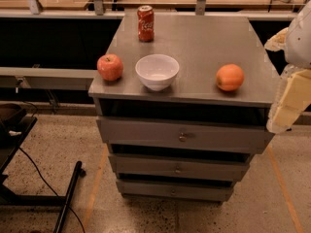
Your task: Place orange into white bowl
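Note:
The orange [230, 77] sits on the grey cabinet top [204, 42], near its front right corner. The white bowl [157, 71] stands empty near the front edge at the middle, well to the left of the orange. My gripper [290, 98] hangs at the right edge of the view, beside the cabinet's right side, to the right of and higher than the orange. It holds nothing that I can see.
A red-pink apple [110, 67] lies left of the bowl at the front left corner. A red soda can [145, 23] stands at the back. The cabinet has three drawers [182, 136]. A dark stand and cables [29, 178] are on the floor at left.

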